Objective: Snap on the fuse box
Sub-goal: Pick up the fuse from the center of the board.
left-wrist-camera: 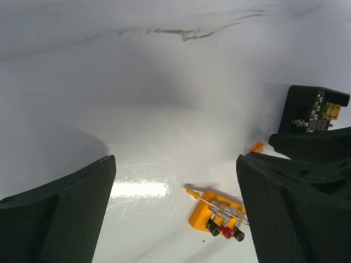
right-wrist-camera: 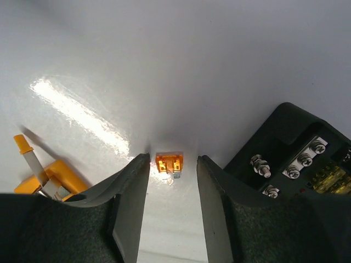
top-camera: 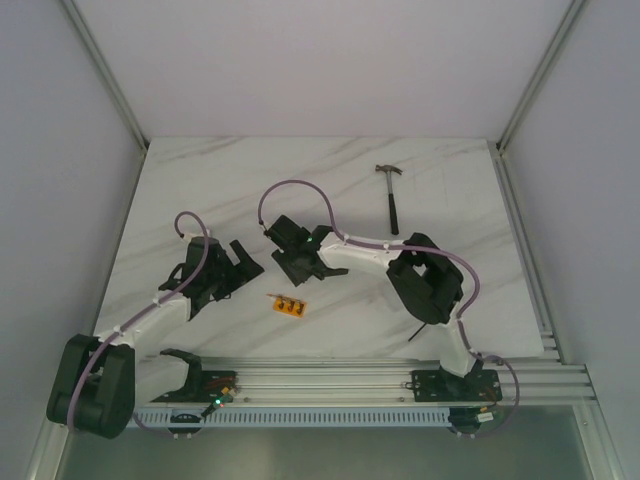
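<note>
Fuse-pickup step I reckon — right gripper [right-wrist-camera: 173, 160] straddles the orange fuse [right-wrist-camera: 168, 163], jaws apart and not pinching, left gripper [left-wrist-camera: 175, 164] gapes empty — next: squeeze squarely, then over to the fuse box [right-wrist-camera: 285, 142].

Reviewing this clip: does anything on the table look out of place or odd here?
Yes. One small orange fuse lies loose on the table, outside the fuse box that sits beside it. The right gripper straddles the fuse with its jaws apart, not touching it.
</note>
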